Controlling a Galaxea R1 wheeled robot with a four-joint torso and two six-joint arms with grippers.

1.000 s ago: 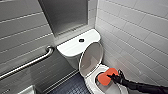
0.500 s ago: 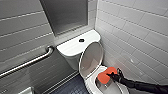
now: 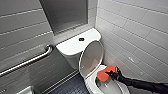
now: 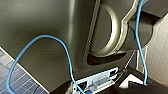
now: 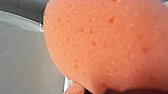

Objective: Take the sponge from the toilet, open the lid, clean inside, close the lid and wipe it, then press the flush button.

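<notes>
R tool [image 3: 111,74] pinching the sponge [image 3: 105,74] by one edge, sponge hanging just over the toilet [image 3: 88,85] bowl, lid [image 3: 91,58] up vs the tank; bowl interior lies right below the sponge, so R arm's nearest

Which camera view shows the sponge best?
The head view: the sponge appears whole, held by the right gripper over the toilet. The right wrist view gives its pitted surface close up.
</notes>
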